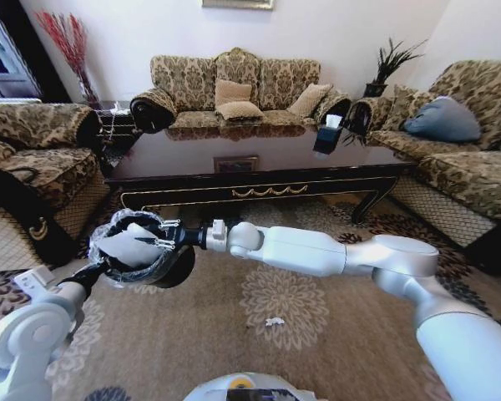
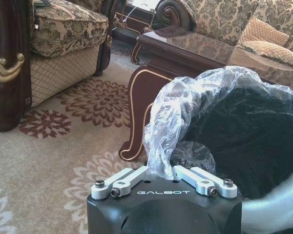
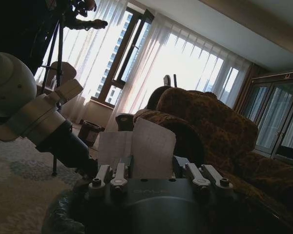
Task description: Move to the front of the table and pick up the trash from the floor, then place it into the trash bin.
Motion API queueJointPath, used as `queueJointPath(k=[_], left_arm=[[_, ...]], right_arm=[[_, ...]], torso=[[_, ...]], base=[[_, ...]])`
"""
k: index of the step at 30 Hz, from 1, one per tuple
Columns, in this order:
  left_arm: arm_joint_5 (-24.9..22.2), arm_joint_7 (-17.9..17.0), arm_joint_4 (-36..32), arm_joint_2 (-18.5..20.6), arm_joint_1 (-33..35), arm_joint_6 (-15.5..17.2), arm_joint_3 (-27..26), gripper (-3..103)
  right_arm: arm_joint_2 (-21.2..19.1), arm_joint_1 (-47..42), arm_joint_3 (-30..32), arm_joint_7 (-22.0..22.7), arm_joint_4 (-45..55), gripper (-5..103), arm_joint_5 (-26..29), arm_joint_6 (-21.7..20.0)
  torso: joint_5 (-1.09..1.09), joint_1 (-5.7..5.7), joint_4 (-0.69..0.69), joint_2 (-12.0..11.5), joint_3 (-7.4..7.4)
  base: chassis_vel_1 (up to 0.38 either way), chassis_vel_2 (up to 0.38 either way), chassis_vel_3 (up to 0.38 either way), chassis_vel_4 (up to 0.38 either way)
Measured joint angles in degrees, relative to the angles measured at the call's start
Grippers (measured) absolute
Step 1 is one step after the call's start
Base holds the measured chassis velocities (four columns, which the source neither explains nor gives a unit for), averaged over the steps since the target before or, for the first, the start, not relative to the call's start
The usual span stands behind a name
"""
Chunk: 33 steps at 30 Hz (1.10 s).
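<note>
The trash bin (image 1: 150, 266), black with a crinkled clear bag (image 2: 185, 107) on its rim, is lifted off the carpet in front of the table (image 1: 259, 163). My left gripper (image 1: 102, 269) is shut on the bin's bagged rim, and its wrist view has the gripper (image 2: 161, 171) pinching the plastic. My right gripper (image 1: 157, 241) reaches across from the right, opening around a white paper sheet (image 1: 127, 247) just over the bin's mouth. The paper (image 3: 146, 146) stands upright between that gripper's (image 3: 151, 168) fingers. A small white scrap (image 1: 275, 321) lies on the carpet.
Sofas surround the table: one on the left (image 1: 33, 159), one behind (image 1: 238, 88), one on the right (image 1: 463, 150). A dark tissue box (image 1: 327, 135) stands on the tabletop. A carved table leg (image 2: 136, 122) is close to the bin. Open carpet (image 1: 259, 334) lies before me.
</note>
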Motion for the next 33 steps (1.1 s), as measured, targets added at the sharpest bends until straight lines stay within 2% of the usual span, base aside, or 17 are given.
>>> queueJointPath(k=[2, 3, 4, 7, 11, 12, 13, 19, 33], left_arm=[[0.0, 0.0, -0.1, -0.1, 0.2, 0.0, 0.0, 2], [0.0, 0.0, -0.1, -0.1, 0.2, 0.0, 0.0, 2], [0.1, 0.0, -0.1, -0.1, 0.2, 0.0, 0.0, 2], [0.1, 0.0, -0.1, -0.1, 0.4, 0.0, 0.0, 2], [0.1, 0.0, -0.2, 0.3, 0.4, 0.0, -0.2, 2], [0.1, 0.0, -0.2, 0.3, 0.4, 0.0, -0.2, 2], [0.1, 0.0, -0.2, 0.4, 0.4, 0.0, -0.3, 2], [0.0, 0.1, 0.0, 0.5, 0.3, 0.0, -0.2, 2], [-0.1, 0.1, 0.1, 0.8, 0.1, 0.0, 0.1, 2]], right_arm=[[-0.5, 0.0, 0.1, 0.0, 0.0, 57, -0.1, 0.1], [-0.5, 0.0, 0.1, 0.0, 0.0, 57, -0.1, 0.1], [-0.7, 0.0, 0.1, 0.0, 0.0, 62, -0.2, 0.1], [-1.3, -0.1, 0.1, 0.0, 0.0, 67, -0.5, 0.2], [-2.6, -0.8, 0.4, 0.0, 0.0, 89, -1.0, 0.3], [-2.6, -0.8, 0.4, 0.0, 0.0, 89, -1.0, 0.3], [-3.1, -0.9, 0.6, 0.0, 0.0, 94, -1.2, 0.4], [-5.5, -1.5, 1.2, 0.3, -0.3, 100, -2.1, 0.3], [-12.1, -3.9, 2.8, 0.3, 1.1, 100, -4.6, 0.8]], torso=[[0.0, 0.0, 0.0, 0.0, 0.0], [0.0, 0.0, 0.0, 0.0, 0.0], [0.0, 0.0, 0.0, 0.0, 0.0], [0.0, 0.0, 0.0, 0.0, 0.0], [0.0, 0.0, 0.0, 0.0, 0.0], [0.0, 0.0, 0.0, 0.0, 0.0], [0.0, 0.0, 0.0, 0.0, 0.0], [0.0, 0.0, 0.01, 0.0, 0.0], [0.01, 0.0, 0.0, 0.0, 0.0]], base=[[0.0, 0.0, 0.0, 0.0], [0.0, 0.0, 0.0, 0.0], [0.0, 0.0, 0.0, 0.0], [0.0, 0.0, 0.0, 0.0], [0.0, 0.0, 0.0, 0.0], [0.0, 0.0, 0.0, 0.0], [0.0, 0.0, 0.0, 0.0], [0.0, 0.0, 0.0, 0.0], [0.0, 0.0, 0.0, 0.0]])
